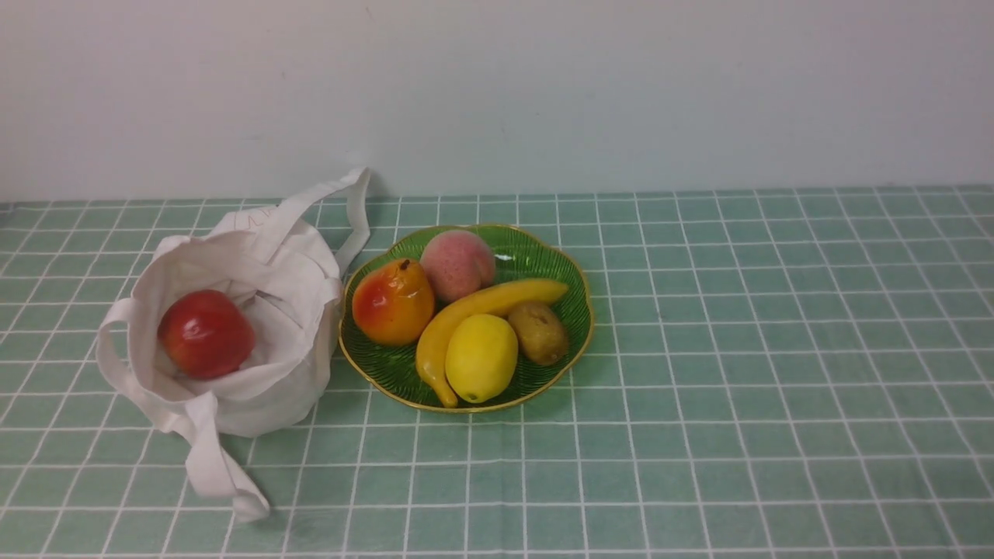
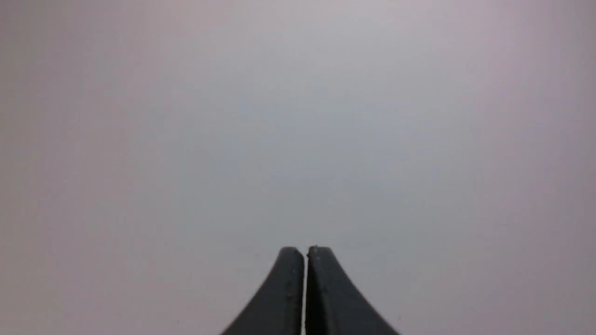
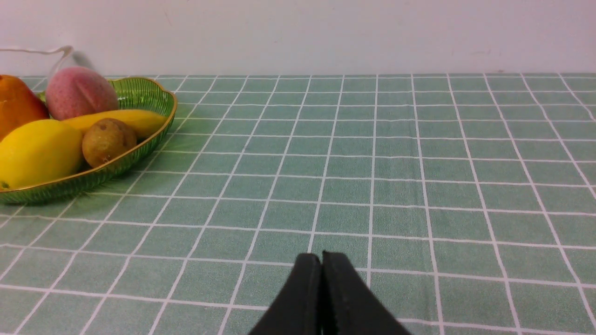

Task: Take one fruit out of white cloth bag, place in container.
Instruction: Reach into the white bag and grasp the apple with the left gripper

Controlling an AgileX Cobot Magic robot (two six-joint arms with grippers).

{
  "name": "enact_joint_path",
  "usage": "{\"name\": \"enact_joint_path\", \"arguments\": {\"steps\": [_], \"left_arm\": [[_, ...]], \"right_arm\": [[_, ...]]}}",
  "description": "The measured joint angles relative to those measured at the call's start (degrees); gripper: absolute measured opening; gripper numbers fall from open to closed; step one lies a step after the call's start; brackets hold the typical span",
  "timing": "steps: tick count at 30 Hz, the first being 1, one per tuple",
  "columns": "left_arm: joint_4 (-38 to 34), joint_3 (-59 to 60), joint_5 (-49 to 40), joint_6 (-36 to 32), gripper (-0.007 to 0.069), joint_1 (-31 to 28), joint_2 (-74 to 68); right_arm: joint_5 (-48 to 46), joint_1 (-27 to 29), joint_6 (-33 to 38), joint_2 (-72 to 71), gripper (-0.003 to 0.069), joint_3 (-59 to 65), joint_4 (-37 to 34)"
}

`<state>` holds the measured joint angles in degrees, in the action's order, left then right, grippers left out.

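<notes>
Pick not begun: apple (image 1: 206, 334) sits in open white cloth bag (image 1: 287, 256) beside plate (image 1: 536, 252), left pincer (image 2: 305, 251) and right pincer (image 3: 321, 256) clenched empty, so you'd spread the left and reach in.

The apple (image 1: 206, 334) is exposed from above through the open mouth of the white cloth bag (image 1: 272, 264), though ringed by fabric walls. The plate (image 1: 543, 260) just beside is crowded by fruits (image 1: 481, 357); bare ribbing is left along its far-right edge.
</notes>
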<state>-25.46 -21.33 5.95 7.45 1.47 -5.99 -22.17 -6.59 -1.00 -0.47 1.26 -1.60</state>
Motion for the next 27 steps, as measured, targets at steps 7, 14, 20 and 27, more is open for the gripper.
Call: {"name": "enact_joint_path", "arguments": {"steps": [7, 14, 20, 27], "left_arm": [[13.19, -29.1, -47.08, -2.22, -0.0008, 0.0, -30.62], [26.05, -44.53, -62.66, -8.49, -0.0008, -0.11, -61.16], [26.28, -55.36, -69.45, -9.53, -0.0007, -0.11, -83.6], [26.05, -63.26, -73.06, -9.67, -0.0007, -0.11, -97.83]], "right_arm": [[0.0, 0.0, 0.0, 0.0, -0.0013, 0.0, 0.0], [0.0, 0.0, 0.0, 0.0, -0.0013, 0.0, 0.0], [0.0, 0.0, 0.0, 0.0, -0.0013, 0.0, 0.0], [0.0, 0.0, 0.0, 0.0, -0.0013, 0.0, 0.0]]}}
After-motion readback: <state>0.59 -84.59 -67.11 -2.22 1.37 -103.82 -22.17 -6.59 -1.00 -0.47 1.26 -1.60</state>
